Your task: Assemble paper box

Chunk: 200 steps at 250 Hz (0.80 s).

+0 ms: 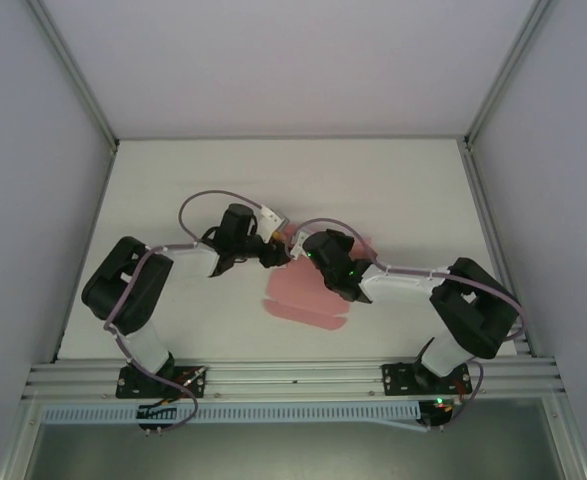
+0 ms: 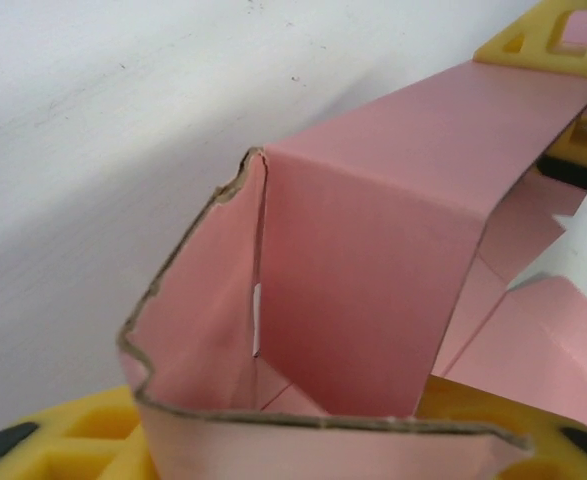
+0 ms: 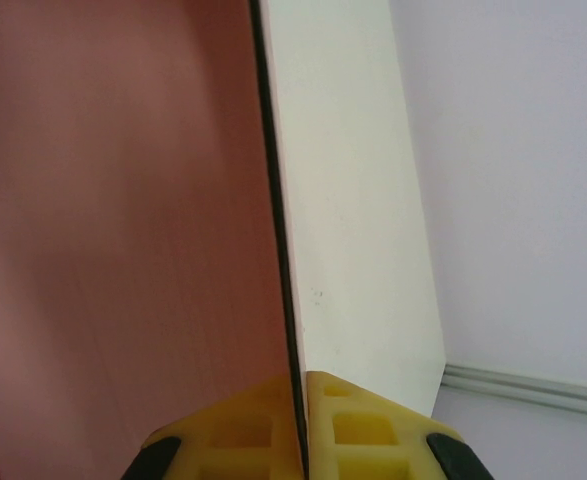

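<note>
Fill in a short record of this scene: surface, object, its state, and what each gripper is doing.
surface: white table
object: pink paper box, a die-cut card sheet
state: partly folded; in the left wrist view one panel stands up from a crease, while other flaps lie flat on the table
left gripper: yellow fingers spread apart, bent card edge between them; grip unclear
right gripper: shut on a card panel, seen edge-on
</note>
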Available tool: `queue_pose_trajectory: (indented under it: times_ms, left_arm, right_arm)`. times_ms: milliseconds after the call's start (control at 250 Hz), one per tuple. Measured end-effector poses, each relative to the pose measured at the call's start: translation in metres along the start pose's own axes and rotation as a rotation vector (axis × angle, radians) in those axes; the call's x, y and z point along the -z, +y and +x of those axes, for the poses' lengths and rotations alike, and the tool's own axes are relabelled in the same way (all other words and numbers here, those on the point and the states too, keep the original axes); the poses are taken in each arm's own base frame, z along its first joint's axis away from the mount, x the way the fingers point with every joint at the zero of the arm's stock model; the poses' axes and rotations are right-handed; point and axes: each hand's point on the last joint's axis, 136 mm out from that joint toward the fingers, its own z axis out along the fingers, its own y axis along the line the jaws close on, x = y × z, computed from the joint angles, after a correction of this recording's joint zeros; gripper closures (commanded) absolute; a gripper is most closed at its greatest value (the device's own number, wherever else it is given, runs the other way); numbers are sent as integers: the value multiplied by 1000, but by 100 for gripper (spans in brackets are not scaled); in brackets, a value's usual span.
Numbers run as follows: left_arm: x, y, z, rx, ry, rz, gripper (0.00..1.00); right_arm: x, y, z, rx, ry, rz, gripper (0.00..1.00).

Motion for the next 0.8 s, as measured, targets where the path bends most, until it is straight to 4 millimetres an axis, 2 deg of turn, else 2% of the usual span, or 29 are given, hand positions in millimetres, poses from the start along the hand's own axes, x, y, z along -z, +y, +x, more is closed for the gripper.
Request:
queue_pose_trajectory:
  times_ms: [40,120,136,256,355,455,535,619,759,799]
  left_arm:
    - [1,-1,0,-3,-3,-3,19]
    - [8,-4,1,-1,-8,-14,8]
    - [11,-4,1,-5,-11,-19,1]
    - [35,-5,-1,-4,-43,-59,0]
    - [55,-3,-12,-12,-103,-89,0]
    - [59,0,-19,-16,-123,-106,9]
    - [50,6,-20,-8,-99,-109,20]
    - [39,13,-23,-4,-82,-108,22]
    - [33,12,-23,3,-75,-90,45]
    - [32,11,-23,2,-76,-86,49]
  right_arm:
    - [0,1,0,-2,-1,-2,100]
    - [0,1,0,-5,-1,-2,100]
    - [0,1,-1,-6,-2,-2,100]
    - [2,-1,0,-3,-9,5,100]
    - [3,-1,0,11,-15,8,100]
    - [3,0,-3,14,-28,-6,100]
    - [3,1,-6,13,-40,-22,100]
    - [2,0,-8,9,-42,-33,100]
    - [2,-4,-11,-3,-46,-40,100]
    - [1,-5,-12,-11,-48,-40,100]
